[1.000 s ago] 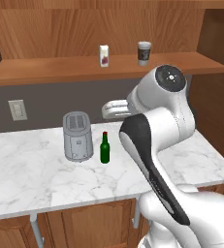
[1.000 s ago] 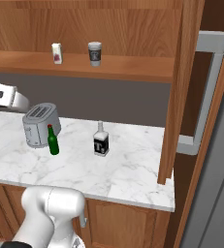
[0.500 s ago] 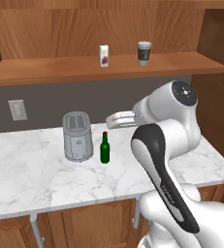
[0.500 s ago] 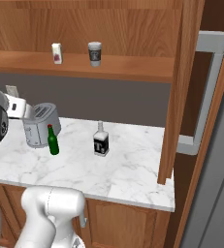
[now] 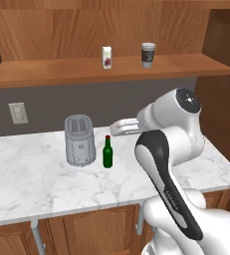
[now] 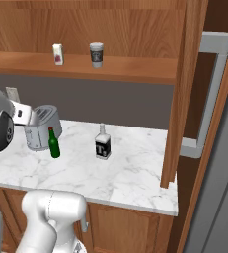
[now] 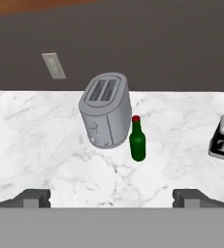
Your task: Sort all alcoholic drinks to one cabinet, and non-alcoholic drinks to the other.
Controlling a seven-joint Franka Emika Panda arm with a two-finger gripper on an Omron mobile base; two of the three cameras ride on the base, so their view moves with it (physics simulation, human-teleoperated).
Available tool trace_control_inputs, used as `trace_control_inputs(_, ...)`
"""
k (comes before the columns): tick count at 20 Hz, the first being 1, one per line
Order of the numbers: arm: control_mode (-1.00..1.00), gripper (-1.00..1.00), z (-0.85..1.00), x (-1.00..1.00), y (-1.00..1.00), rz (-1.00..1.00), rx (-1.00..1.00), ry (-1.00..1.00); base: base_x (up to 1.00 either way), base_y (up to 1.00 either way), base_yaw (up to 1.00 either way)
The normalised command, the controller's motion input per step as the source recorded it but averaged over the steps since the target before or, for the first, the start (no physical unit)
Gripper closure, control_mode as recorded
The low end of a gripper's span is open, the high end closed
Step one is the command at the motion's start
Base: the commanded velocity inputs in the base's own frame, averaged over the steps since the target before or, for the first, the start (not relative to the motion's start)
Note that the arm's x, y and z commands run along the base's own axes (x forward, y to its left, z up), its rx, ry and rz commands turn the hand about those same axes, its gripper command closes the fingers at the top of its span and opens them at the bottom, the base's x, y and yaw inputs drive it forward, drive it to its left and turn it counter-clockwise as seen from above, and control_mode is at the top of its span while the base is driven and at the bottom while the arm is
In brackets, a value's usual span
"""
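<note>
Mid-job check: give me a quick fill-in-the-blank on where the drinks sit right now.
1. The green bottle stands on the counter right beside the ____.
2. The coffee cup and the white carton both stand on the wooden ____.
3. The green bottle's cap is ____.
4. The clear squarish bottle stands upright on the marble ____.

Missing words: toaster; shelf; red; counter

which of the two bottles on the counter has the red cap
The slim dark-green bottle beside the toaster. The other one, the clear squarish bottle further right, has a black label and a pale cap.
</note>
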Motion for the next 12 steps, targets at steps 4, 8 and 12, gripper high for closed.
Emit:
trace_control_inputs(4, -1.00, -1.00, -0.18, 0.27, 0.00, 0.00, 0.00, 0.17, 0.00, 0.00, 0.00)
trace_control_inputs(8, -1.00, -1.00, -0.31, 0.22, 0.00, 0.00, 0.00, 0.14, 0.00, 0.00, 0.00)
trace_control_inputs(12, -1.00, -1.00, -0.38, 0.12, -0.01, 0.00, 0.00, 0.06, 0.00, 0.00, 0.00)
